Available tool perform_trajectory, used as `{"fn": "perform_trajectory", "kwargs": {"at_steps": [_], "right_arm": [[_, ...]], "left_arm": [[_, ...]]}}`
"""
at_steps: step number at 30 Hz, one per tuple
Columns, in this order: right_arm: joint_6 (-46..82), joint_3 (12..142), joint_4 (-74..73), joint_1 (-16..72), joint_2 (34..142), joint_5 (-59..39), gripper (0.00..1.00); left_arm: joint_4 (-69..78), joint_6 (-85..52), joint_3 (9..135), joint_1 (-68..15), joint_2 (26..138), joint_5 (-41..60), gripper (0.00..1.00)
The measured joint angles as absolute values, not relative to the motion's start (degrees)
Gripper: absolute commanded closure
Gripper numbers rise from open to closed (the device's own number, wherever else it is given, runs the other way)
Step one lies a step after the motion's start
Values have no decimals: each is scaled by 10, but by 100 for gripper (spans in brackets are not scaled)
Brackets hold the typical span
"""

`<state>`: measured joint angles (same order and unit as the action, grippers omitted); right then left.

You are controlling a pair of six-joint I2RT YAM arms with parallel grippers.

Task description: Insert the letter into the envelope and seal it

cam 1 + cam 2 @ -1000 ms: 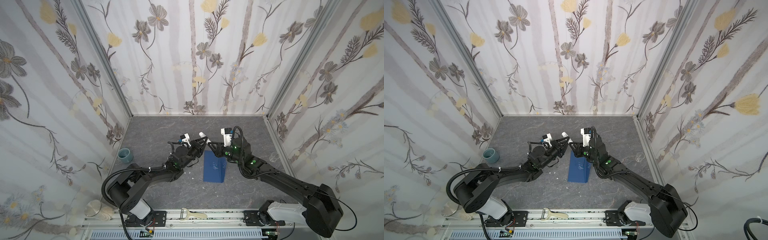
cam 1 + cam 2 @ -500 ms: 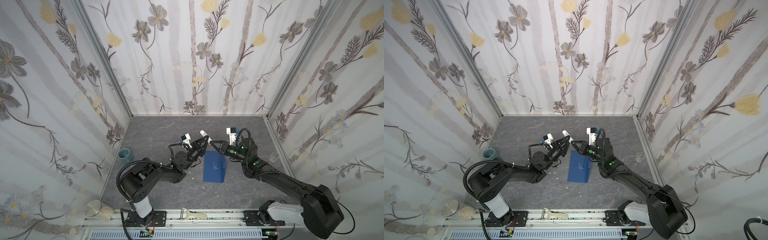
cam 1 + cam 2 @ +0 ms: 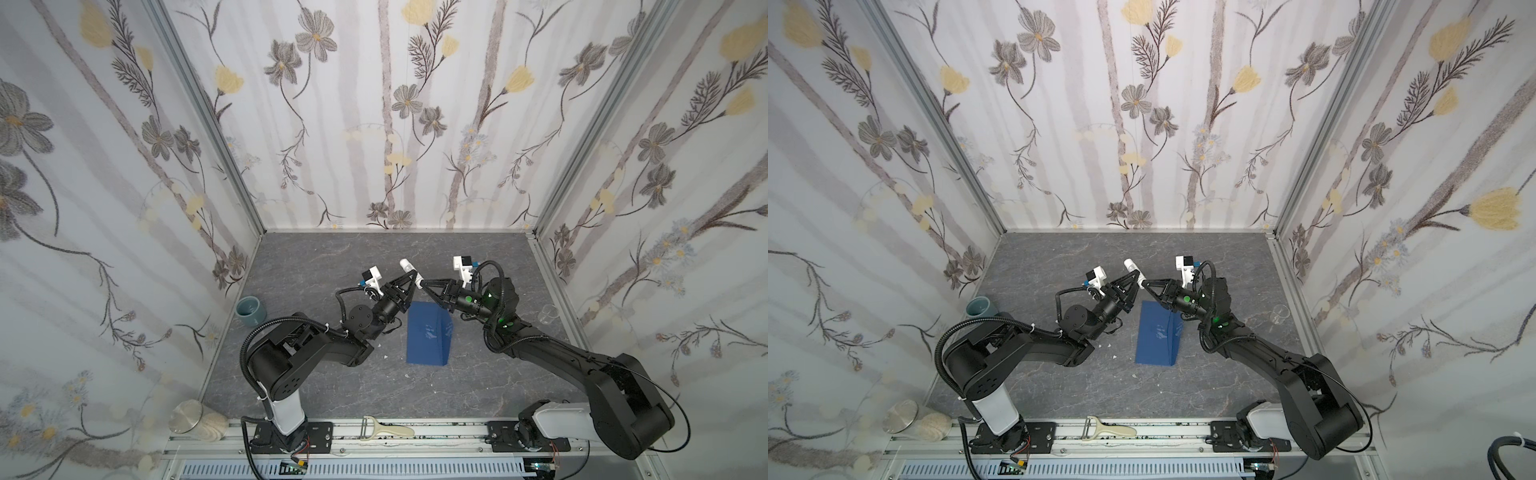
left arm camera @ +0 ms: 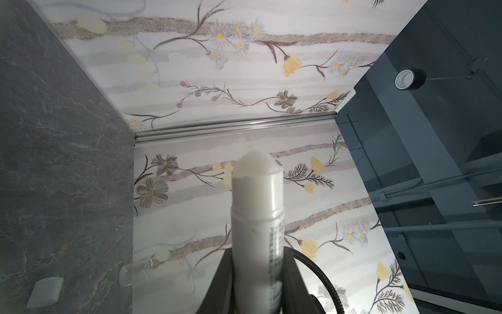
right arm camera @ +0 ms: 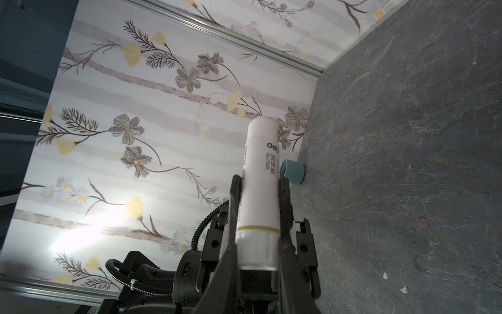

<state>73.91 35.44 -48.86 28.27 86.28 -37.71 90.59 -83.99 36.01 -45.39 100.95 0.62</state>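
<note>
The dark blue envelope [image 3: 428,338] [image 3: 1156,338] lies flat on the grey table with one side fold slightly raised. Above its far end both grippers hold one white glue stick [image 3: 406,266] [image 3: 1130,264] in the air. My left gripper [image 3: 409,277] [image 4: 257,255] is shut on the tube's middle, and the bare glue end [image 4: 256,161] pokes out past its fingers. My right gripper [image 3: 423,284] [image 5: 259,185] is shut on the same glue stick [image 5: 260,152] near its white base. The letter shows in no view.
A teal cup [image 3: 250,311] [image 5: 293,171] stands at the left wall and a clear glass [image 3: 548,313] at the right wall. A jar [image 3: 191,419] and a peeler [image 3: 384,430] lie on the front rail. Small white crumbs dot the table near the envelope.
Both grippers stay shut on the glue stick at nearly the same spot. The left arm's elbow has folded in and lifted, and the right wrist has shifted slightly right.
</note>
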Motion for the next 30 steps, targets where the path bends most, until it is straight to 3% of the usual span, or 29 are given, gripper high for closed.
{"fn": "perform_trajectory", "kwargs": {"at_steps": [15, 25, 30], "right_arm": [[995, 297, -906, 274, 1039, -412, 91], [1006, 291, -917, 277, 1019, -416, 66], [903, 301, -786, 276, 938, -413, 60]], "left_arm": [[905, -823, 353, -459, 1009, -6, 100], [917, -827, 345, -467, 995, 13, 100], [893, -828, 333, -469, 961, 26, 100]]}}
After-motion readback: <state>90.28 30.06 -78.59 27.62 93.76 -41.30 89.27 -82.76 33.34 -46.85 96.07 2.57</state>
